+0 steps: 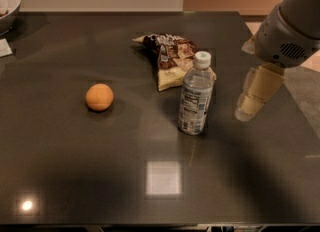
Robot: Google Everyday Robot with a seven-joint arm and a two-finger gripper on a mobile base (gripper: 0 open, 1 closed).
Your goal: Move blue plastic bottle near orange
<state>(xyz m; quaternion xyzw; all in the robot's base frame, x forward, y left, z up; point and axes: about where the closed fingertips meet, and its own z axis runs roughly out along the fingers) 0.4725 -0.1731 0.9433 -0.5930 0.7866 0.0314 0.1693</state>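
The blue plastic bottle (196,94) stands upright near the middle of the dark table (75,166), white cap on top. The orange (99,97) lies to its left, well apart from it. My gripper (248,100) hangs from the grey arm at the right, above the table and to the right of the bottle, not touching it and holding nothing.
A brown-and-cream snack bag (169,56) lies just behind the bottle. A bowl (9,2) sits at the far left corner with a white card (5,47) below it. The table's right edge runs close by the arm.
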